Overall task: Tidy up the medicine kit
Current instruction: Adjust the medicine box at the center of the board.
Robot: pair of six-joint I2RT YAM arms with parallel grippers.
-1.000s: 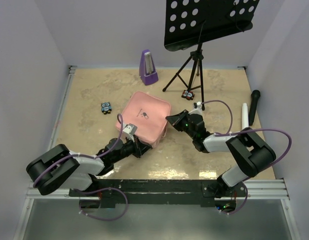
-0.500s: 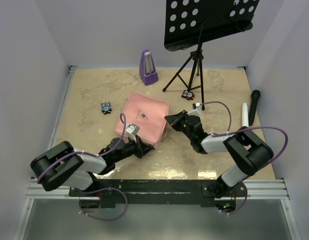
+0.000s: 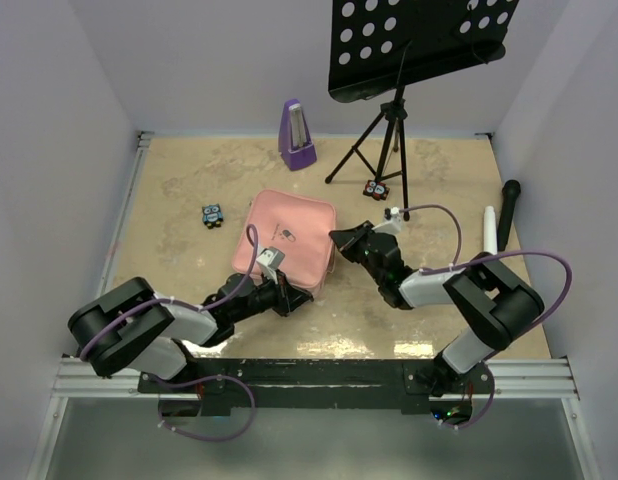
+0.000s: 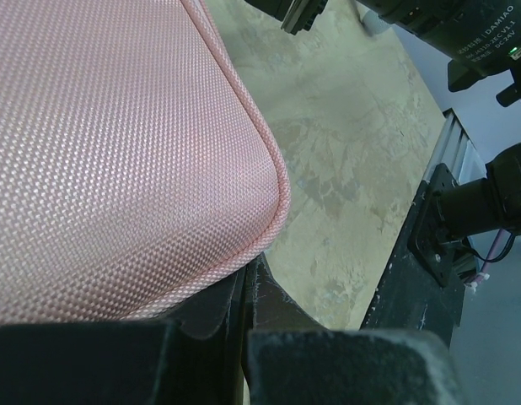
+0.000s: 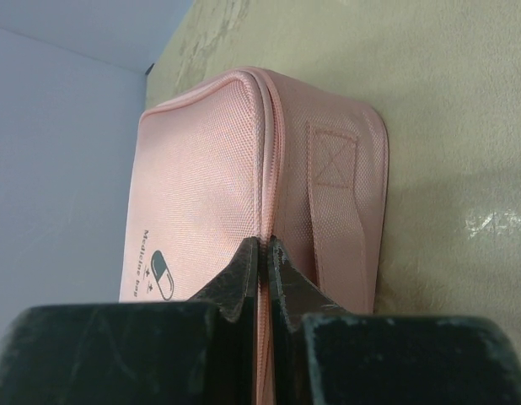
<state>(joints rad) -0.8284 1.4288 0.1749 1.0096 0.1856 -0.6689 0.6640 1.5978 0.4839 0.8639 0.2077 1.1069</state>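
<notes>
The pink medicine kit (image 3: 287, 238) lies zipped shut in the middle of the table, its pill logo (image 3: 288, 235) facing up. My left gripper (image 3: 288, 298) is shut, and its tips sit against the kit's near corner (image 4: 269, 211), tucked under the piped edge. My right gripper (image 3: 338, 240) is at the kit's right side, just above the fabric handle (image 5: 341, 211). Its jaws are closed on the zip seam (image 5: 265, 152) in a thin pinch. The zip pull itself is hidden.
A purple metronome (image 3: 297, 135) stands at the back. A black music stand (image 3: 419, 45) on a tripod (image 3: 384, 150) rises at the back right. Small packets (image 3: 212, 214) (image 3: 376, 188) lie left and right of the kit. A white tube (image 3: 490, 230) and a black microphone (image 3: 508, 212) lie at far right.
The kit has shifted a little to the left and turned slightly. My left gripper has slid right along its near edge. The right gripper has barely moved.
</notes>
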